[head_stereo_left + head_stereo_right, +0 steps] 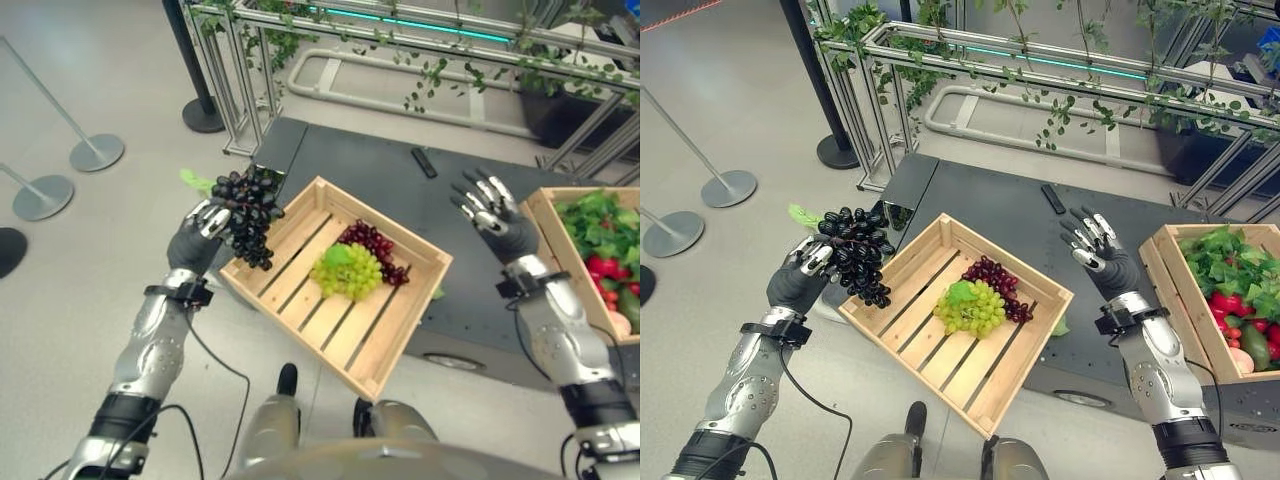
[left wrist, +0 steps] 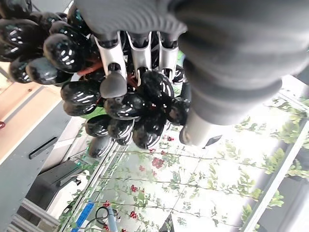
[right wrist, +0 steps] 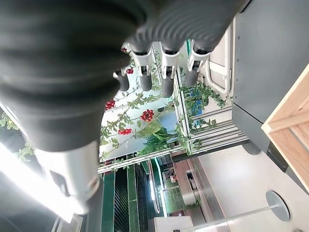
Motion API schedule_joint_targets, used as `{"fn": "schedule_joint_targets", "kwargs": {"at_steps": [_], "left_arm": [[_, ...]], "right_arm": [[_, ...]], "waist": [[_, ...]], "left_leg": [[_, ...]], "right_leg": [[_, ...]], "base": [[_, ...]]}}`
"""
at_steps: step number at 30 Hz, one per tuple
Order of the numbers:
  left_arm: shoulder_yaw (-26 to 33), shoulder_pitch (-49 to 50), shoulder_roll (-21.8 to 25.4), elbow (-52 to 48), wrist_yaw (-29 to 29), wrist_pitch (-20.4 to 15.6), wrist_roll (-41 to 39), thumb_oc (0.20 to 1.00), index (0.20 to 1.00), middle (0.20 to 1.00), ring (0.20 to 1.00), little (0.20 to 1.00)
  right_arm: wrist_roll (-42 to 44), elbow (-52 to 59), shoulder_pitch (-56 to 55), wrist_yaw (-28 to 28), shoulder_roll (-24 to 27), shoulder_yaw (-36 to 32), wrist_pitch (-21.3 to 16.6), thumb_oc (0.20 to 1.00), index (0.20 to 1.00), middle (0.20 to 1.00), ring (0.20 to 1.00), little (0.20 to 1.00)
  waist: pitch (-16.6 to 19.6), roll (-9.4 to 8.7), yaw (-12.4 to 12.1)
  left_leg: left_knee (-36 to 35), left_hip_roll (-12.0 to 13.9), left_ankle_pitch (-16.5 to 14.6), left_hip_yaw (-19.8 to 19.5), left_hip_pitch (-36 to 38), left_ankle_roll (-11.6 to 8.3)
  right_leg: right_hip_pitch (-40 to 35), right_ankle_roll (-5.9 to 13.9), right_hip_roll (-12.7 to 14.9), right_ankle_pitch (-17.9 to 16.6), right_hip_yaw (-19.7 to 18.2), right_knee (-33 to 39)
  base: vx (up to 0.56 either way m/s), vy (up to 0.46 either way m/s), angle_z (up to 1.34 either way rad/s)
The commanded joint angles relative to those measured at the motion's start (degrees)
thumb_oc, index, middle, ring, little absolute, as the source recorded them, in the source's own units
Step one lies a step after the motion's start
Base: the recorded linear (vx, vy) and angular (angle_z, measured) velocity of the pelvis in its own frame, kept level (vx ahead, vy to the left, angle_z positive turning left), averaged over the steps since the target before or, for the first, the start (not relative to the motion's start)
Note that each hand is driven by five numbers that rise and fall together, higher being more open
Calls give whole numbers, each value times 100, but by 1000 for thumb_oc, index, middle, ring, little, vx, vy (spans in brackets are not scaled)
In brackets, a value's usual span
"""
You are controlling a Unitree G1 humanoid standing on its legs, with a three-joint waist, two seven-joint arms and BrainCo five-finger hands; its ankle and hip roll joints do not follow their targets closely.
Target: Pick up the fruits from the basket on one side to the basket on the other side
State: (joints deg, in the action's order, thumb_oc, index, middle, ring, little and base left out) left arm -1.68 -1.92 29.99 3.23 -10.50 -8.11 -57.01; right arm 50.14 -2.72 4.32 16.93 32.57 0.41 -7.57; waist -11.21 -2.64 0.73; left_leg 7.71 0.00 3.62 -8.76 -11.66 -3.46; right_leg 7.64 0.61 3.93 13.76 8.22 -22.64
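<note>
Slatted wooden crate [image 1: 395, 340] on the dark platform [image 1: 390, 175] holding green grapes [image 1: 348, 270] and red grapes [image 1: 372, 243], left hand [image 1: 198, 238] clenched round black grapes [image 1: 248, 215] above its left rim (right hand [image 1: 495, 215] raised, fingers loosely spread, empty)

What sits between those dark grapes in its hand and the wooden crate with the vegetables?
The left hand holds the black grapes up beside the slatted crate. Toward the vegetable crate lie that slatted crate with green grapes and red grapes, and the raised open right hand. Nothing taller shows.
</note>
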Motion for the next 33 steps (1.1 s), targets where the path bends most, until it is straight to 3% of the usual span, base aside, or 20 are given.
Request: {"fn": "schedule_joint_targets", "kwargs": {"at_steps": [1, 6, 7, 8, 9, 10, 12, 14, 15, 16, 18, 19, 20, 22, 23, 24, 27, 33], "left_arm": [[452, -32, 201, -549, -197, -510, 3, 200, 200, 200, 200, 200], [565, 134, 208, -650, -208, -515, 29, 200, 200, 200, 200, 200], [572, 160, 212, -678, -217, -519, 33, 200, 200, 200, 200, 200], [550, 141, 256, -725, -226, -531, 59, 200, 200, 200, 200, 200], [549, 140, 256, -725, -225, -531, 59, 200, 200, 200, 200, 200], [455, 4, 300, -765, -223, -564, 116, 200, 200, 200, 200, 200], [429, -109, 323, -769, -227, -590, 156, 200, 200, 200, 200, 200], [357, -263, 258, -775, -232, -586, 137, 200, 200, 200, 200, 200], [294, -289, 171, -744, -316, -555, 109, 200, 200, 200, 200, 200], [251, -314, 143, -761, -330, -537, 107, 200, 200, 200, 200, 200], [249, -318, 144, -761, -329, -536, 107, 200, 200, 200, 200, 200], [216, -343, 125, -780, -341, -524, 99, 200, 200, 200, 200, 200], [193, -390, 54, -829, -361, -477, 59, 200, 200, 200, 200, 200], [190, -399, 45, -827, -373, -464, 36, 200, 200, 200, 200, 200], [180, -404, 29, -802, -377, -455, 24, 200, 200, 200, 200, 200], [118, -459, 32, -806, -396, -405, 14, 200, 200, 200, 200, 200], [19, -531, 103, -846, -413, -384, 38, 200, 200, 200, 200, 200], [122, -493, 222, -998, -315, -415, 65, 200, 200, 200, 200, 200]], "right_arm": [[35, 150, 323, 138, 194, 19, -199, 1000, 1000, 1000, 1000, 1000], [80, 107, 470, 192, 232, 164, -163, 1000, 1000, 1000, 1000, 1000], [113, 101, 501, 205, 235, 196, -159, 1000, 1000, 1000, 1000, 1000], [154, 91, 573, 240, 285, 261, -135, 1000, 1000, 1000, 1000, 1000], [155, 88, 575, 241, 285, 261, -136, 1000, 1000, 1000, 1000, 1000], [170, 94, 629, 214, 350, 259, -159, 1000, 1000, 1000, 1000, 1000], [136, 96, 668, 157, 392, 253, -199, 1000, 1000, 1000, 1000, 1000], [65, 168, 680, 129, 483, 213, -223, 1000, 1000, 1000, 1000, 1000], [5, 235, 697, 123, 527, 151, -247, 1000, 1000, 1000, 1000, 1000], [28, 258, 652, 116, 506, 94, -262, 1000, 1000, 1000, 1000, 1000], [28, 259, 651, 116, 506, 90, -262, 1000, 1000, 1000, 1000, 1000], [43, 287, 605, 107, 488, 45, -280, 1000, 1000, 1000, 1000, 1000], [46, 455, 347, 113, 453, -135, -270, 1000, 1000, 1000, 1000, 1000], [43, 497, 281, 119, 451, -181, -265, 1000, 1000, 1000, 1000, 1000], [11, 545, 196, 111, 455, -236, -277, 1000, 1000, 1000, 1000, 1000], [48, 634, -24, 95, 435, -459, -302, 1000, 1000, 1000, 1000, 1000], [-2, 678, -150, 60, 389, -557, -328, 1000, 1000, 1000, 1000, 1000], [-125, 690, -164, 32, 208, -353, -267, 1000, 1000, 1000, 1000, 1000]], "waist": [[188, -52, 101], [102, -111, 2], [79, -115, -22], [49, -95, -73], [60, -92, -62], [62, -75, -62], [45, -127, -39], [73, -203, 80], [67, -267, 159], [57, -288, 225], [65, -285, 233], [41, -290, 290], [51, -222, 491], [61, -186, 532], [97, -76, 603], [151, 83, 766], [138, 132, 793], [51, 11, 607]], "left_leg": [[478, 323, -594, -5, 131, -49], [443, 435, -470, -220, 104, -58], [369, 483, -357, -293, 81, -75], [-27, 674, 95, -475, -45, -157], [-52, 679, 114, -487, -50, -163], [-454, 783, 563, -451, -266, -255], [-425, 730, 566, -261, -346, -216], [-163, 772, 212, 364, -236, -117], [358, 722, -348, 757, -87, -24], [592, 741, -570, 946, -28, 22], [590, 739, -554, 935, -48, 24], [767, 768, -774, 1134, 86, 64], [962, 820, -1081, 1665, 515, 73], [904, 790, -1172, 1776, 632, 69], [796, 836, -1467, 1966, 891, 60], [206, 844, -1295, 2463, 1050, 15], [-90, 799, -1156, 2503, 1096, -31], [-29, 628, -1243, 2410, 1058, 142]], "right_leg": [[85, 448, 128, -429, -166, 130], [211, 327, -68, -384, -186, 59], [236, 289, -126, -387, -160, 85], [344, 215, -285, -367, -12, 219], [352, 210, -287, -372, 1, 226], [506, 187, -294, -381, 230, 319], [542, 186, -209, -417, 323, 369], [639, 217, -49, -542, 520, 462], [627, 232, 87, -595, 741, 564], [590, 224, 159, -630, 868, 649], [595, 223, 158, -652, 878, 669], [563, 197, 214, -642, 1018, 680], [499, 157, 330, -700, 1453, 780], [491, 162, 344, -715, 1556, 791], [450, 247, 317, -586, 1612, 718], [420, 330, 383, -712, 1872, 733], [412, 405, 472, -826, 2032, 705], [423, 562, 729, -1076, 1979, 601]], "base": [[-39, -72, 8], [-81, -110, 6], [-159, -150, 1], [-158, -152, 7], [-270, -159, 29], [-145, -56, 49], [-187, -75, 71], [-249, -129, 49], [-225, -164, 46], [-151, -138, 40], [-37, -33, 65], [-83, -37, 125], [-77, -39, 116], [5, 12, 142], [89, 97, 186], [96, 91, 126], [14, 101, 127], [8, 89, 45]]}}
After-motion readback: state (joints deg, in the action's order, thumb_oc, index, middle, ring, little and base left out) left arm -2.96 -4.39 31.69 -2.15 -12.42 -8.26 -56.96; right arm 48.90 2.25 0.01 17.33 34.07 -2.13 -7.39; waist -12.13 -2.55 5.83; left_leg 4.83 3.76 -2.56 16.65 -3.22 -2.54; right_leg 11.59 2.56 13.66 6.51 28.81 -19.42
